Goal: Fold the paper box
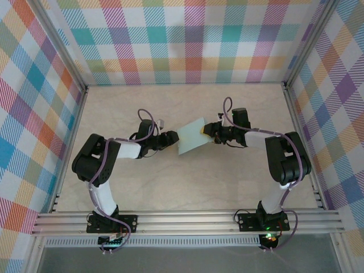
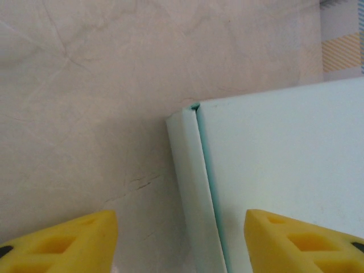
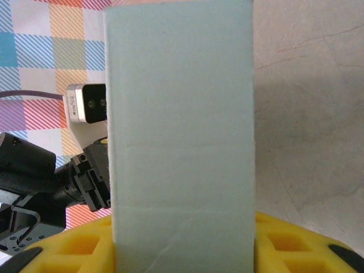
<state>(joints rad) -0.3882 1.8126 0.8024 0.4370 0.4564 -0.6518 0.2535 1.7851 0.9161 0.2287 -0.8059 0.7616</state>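
The paper box (image 1: 190, 137) is a pale mint-green card piece held tilted above the middle of the table between my two grippers. My right gripper (image 1: 206, 131) grips its right end. In the right wrist view the box (image 3: 182, 142) stands as a tall flat panel with faint crease lines, and the yellow fingers of the right gripper (image 3: 185, 239) press on both its sides. My left gripper (image 1: 174, 138) is at the box's left end. In the left wrist view the left gripper (image 2: 181, 227) stands open, its yellow fingers wide apart around the box's (image 2: 284, 159) folded edge flap without touching it.
The tabletop (image 1: 142, 187) is pale and marble-patterned, closed in by checked cloth walls (image 1: 187, 40) on three sides. Aluminium rails (image 1: 187, 219) run along the near edge. The left arm's wrist camera (image 3: 85, 102) sits just behind the box in the right wrist view.
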